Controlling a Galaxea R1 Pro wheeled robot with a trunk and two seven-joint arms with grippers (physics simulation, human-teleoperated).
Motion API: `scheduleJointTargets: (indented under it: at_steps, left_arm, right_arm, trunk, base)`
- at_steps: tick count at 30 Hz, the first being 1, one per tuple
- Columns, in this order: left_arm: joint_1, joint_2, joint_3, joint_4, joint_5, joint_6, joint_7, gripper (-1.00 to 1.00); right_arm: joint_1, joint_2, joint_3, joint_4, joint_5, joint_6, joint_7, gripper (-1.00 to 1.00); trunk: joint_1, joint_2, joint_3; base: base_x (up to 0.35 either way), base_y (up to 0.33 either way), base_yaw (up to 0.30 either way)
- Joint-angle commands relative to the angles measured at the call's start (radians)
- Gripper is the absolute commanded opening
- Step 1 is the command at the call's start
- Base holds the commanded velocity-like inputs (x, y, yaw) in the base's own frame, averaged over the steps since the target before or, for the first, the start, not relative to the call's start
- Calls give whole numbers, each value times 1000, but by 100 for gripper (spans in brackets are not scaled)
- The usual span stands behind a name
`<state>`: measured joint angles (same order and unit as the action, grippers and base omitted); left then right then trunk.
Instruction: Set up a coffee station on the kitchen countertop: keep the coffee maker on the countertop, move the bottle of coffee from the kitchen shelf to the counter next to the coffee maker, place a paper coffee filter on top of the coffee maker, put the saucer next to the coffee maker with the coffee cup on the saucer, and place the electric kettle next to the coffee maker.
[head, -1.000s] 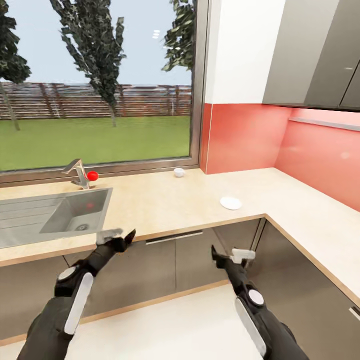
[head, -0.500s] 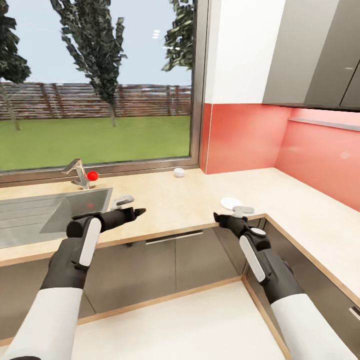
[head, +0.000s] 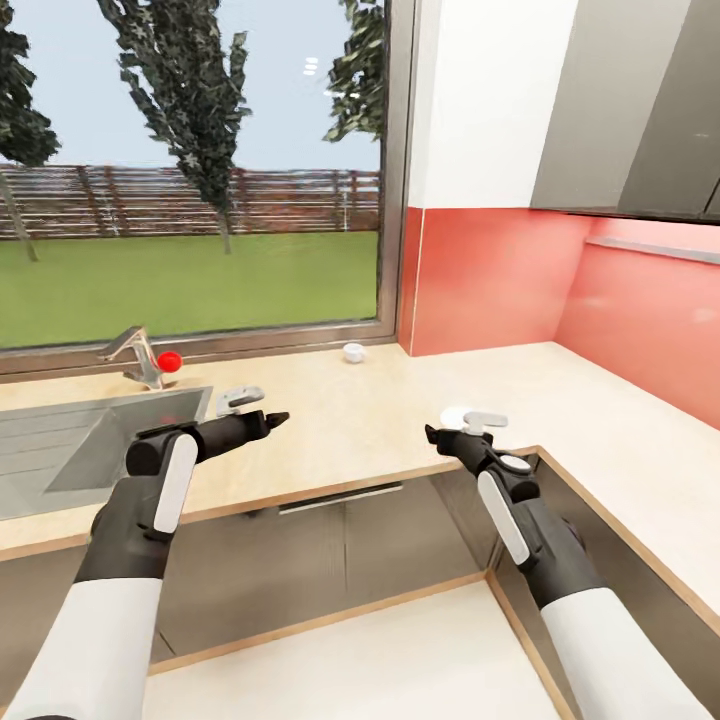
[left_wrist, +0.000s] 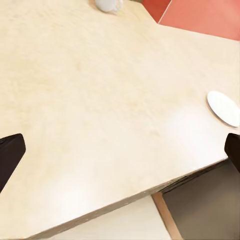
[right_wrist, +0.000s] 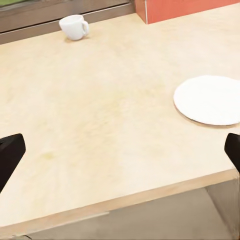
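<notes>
A small white coffee cup (head: 353, 351) stands on the counter by the window sill, also seen as the cup (right_wrist: 75, 26) and the cup (left_wrist: 108, 5) from the wrists. The white saucer (head: 455, 414) lies near the counter's front edge, partly hidden behind my right gripper (head: 458, 428), which is open and empty just above it. The saucer (right_wrist: 210, 99) and saucer (left_wrist: 223, 108) show bare. My left gripper (head: 262, 408) hovers open over the counter right of the sink. The coffee maker, coffee bottle, filter and kettle are out of view.
A steel sink (head: 60, 440) with a faucet (head: 135, 355) and a red ball (head: 169, 360) sits at the left. The beige countertop (head: 360, 410) turns a corner and runs along the red wall at the right. Grey wall cabinets (head: 640, 100) hang above.
Both arms rose from below the counter's edge to counter height, the right gripper now in front of the saucer. The camera has shifted slightly to the right.
</notes>
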<state>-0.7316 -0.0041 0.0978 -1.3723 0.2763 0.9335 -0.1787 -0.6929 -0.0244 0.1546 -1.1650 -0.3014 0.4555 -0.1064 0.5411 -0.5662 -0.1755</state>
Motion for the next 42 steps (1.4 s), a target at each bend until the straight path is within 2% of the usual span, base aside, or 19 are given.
scheduleJointTargets:
  at_steps: [1,21,42]
  left_arm:
    - [0,0,2,-1,-6,5,-8,100]
    - [25,-2,3,-1,-5,2,-10,100]
    - [56,-2,5,9,-7,2,-9,100]
  right_arm:
    - [-1,-1,4,-1,-10,3,-10,100]
    - [1,4,8,20,-10,3,-10,100]
    - [1,8,11,90,-13,2,-9,100]
  trunk:
    - [1,-2,-2]
    - [1,-2,-2]
    - [1,-2,-2]
  base:
    - [239,-189,0]
    - [226,-215,-172]
    - [34,-9,-3]
